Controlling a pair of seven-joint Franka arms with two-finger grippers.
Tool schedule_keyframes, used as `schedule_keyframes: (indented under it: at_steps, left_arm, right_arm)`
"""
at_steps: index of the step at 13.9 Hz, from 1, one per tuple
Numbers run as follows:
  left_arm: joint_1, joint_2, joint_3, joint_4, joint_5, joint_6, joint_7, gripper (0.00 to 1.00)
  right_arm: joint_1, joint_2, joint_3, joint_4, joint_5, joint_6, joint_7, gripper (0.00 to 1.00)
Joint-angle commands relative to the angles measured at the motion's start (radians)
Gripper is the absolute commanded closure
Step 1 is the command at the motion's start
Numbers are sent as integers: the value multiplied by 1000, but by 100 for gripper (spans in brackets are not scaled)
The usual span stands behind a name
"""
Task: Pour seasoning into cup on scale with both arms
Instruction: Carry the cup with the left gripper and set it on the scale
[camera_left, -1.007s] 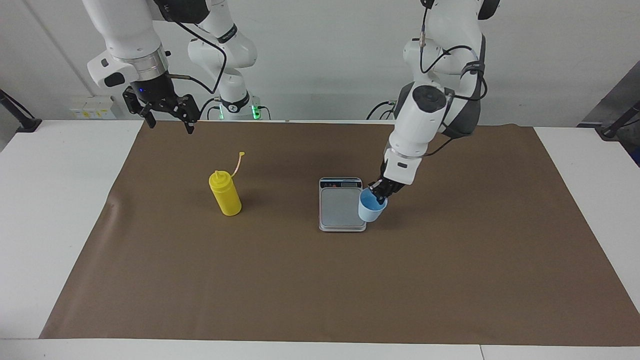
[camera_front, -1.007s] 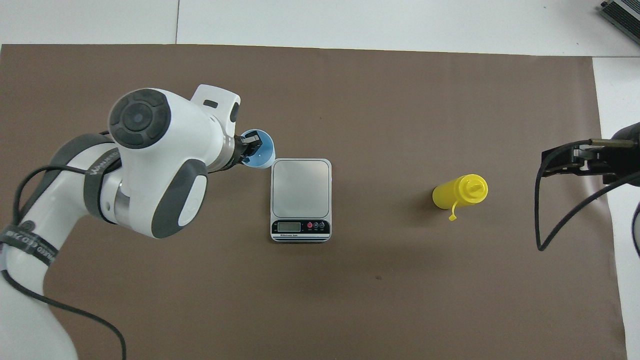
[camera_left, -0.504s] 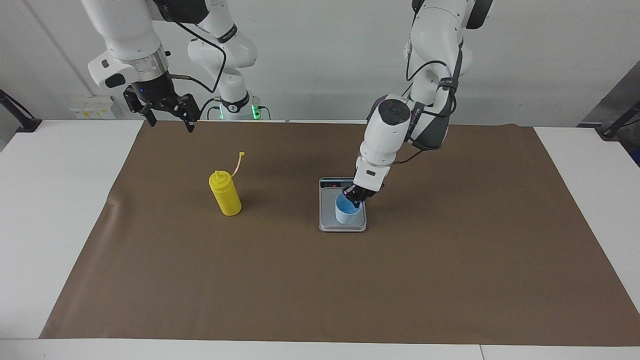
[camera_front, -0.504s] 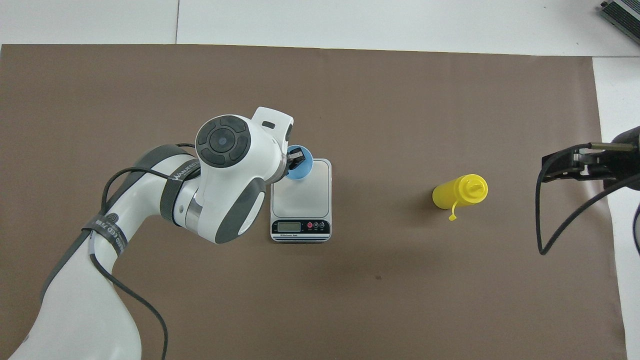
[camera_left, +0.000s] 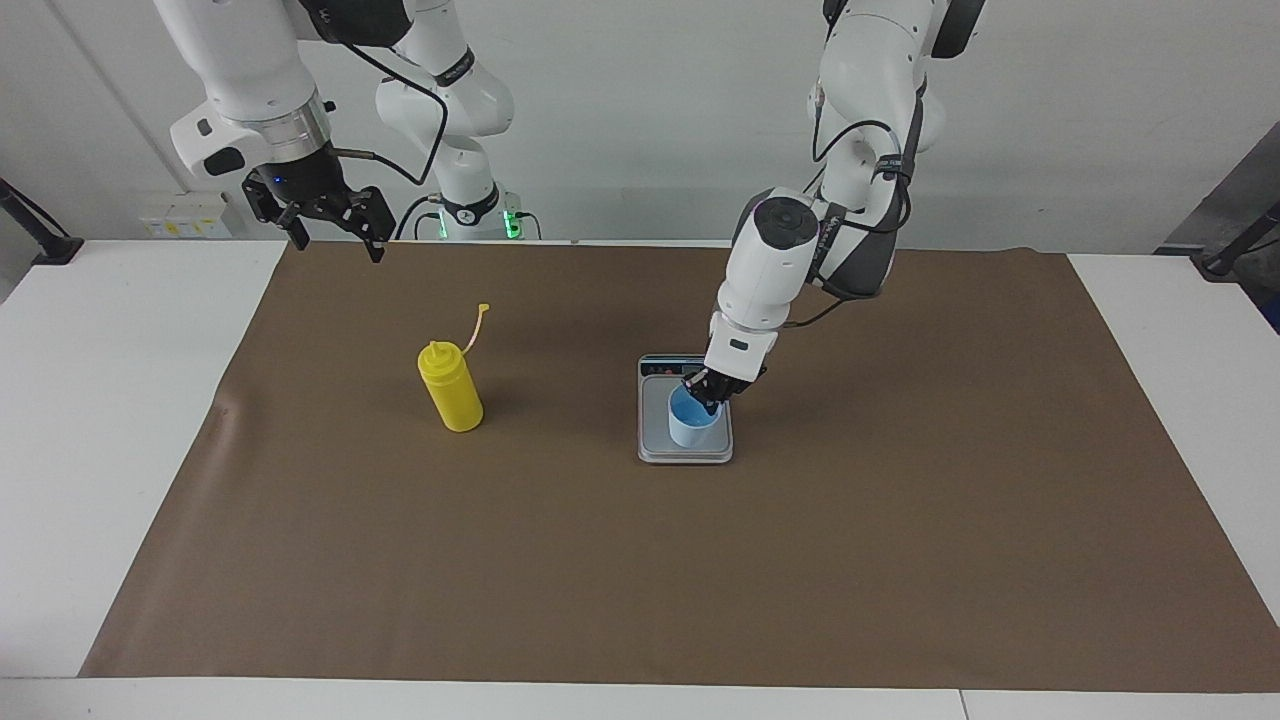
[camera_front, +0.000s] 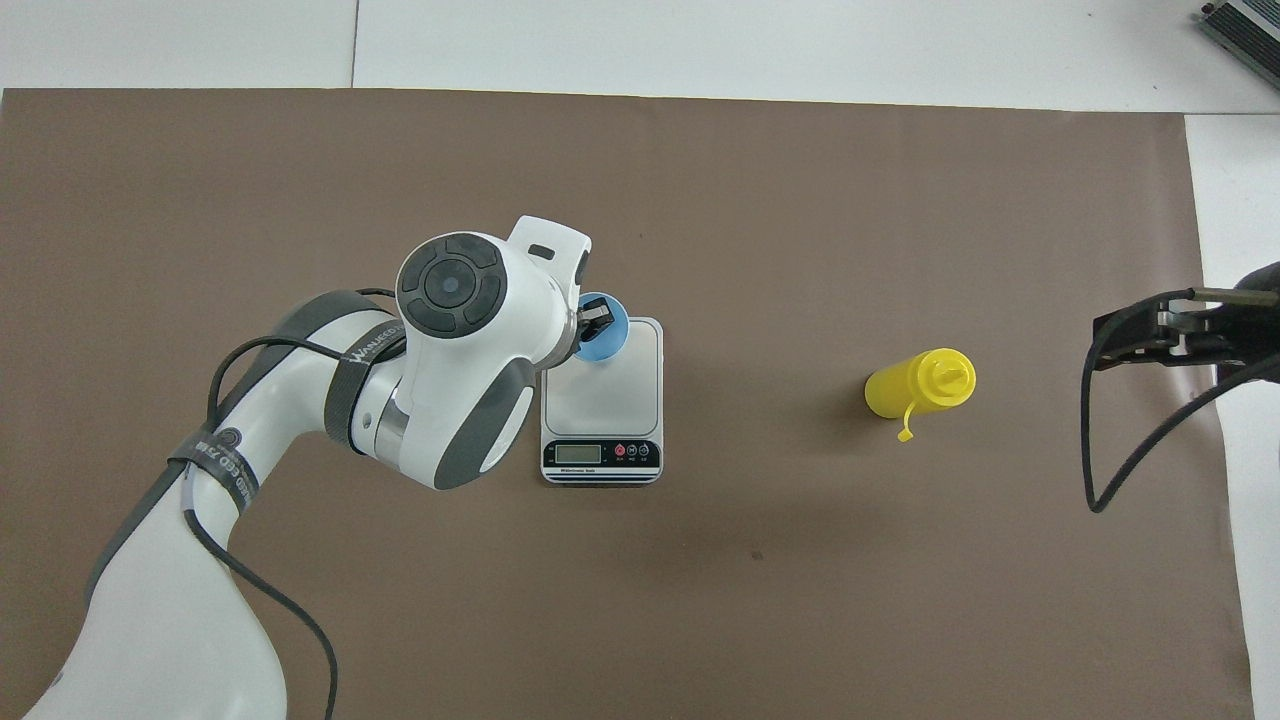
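the cup (camera_left: 694, 423) stands upright on the scale (camera_left: 660, 432), on the part of the weighing plate toward the left arm's end and away from the display strip; its brighter blue inside shows nothing in it that can be made out. the left gripper (camera_left: 708, 393) reaches down into the mouth of the cup and is pinched onto the rim on the side nearer the robots, one finger inside and one outside, so the cup is held while it sits on the plate. in the overhead view the left arm's wrist covers one side of the cup (camera_front: 598, 329) and the corner of the scale (camera_front: 610, 385) beside it.

the scale lies about midway along the brown mat (camera_left: 900, 520), with its display strip at the end nearer the robots. the seasoning (camera_left: 450, 386) stands upright on the mat well apart from the scale, toward the right arm's end, with its cap strap sticking up beside the nozzle.

the right gripper (camera_left: 328, 232) waits in the air over the middle of the mat's edge at the right arm's end, with its fingers spread wide and nothing between them.
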Motion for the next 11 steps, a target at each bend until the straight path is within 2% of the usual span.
schedule_keyframes:
  at_steps: [1,8,9,10,11]
  left_arm:
    - [-21,0,19,-4,-7,-8,-5,100]
    - [-19,-3,19,-20,-7,-15,-1,100]
    - [-19,-3,19,-20,-7,-15,-1,86]
    - [-19,-3,19,-20,-7,-15,-2,52]
    - [-19,-3,19,-20,-7,-15,-1,25]
  right_arm:
    - [-12,-18,3,-14,2,-11,-16,0]
    - [-23,-26,-3,-26,3,-25,-21,0]
    - [-23,-26,-3,-26,3,-25,-19,0]
    - [-23,-26,-3,-26,3,-25,-19,0]
    - [-23,-26,-3,-28,3,-25,-19,0]
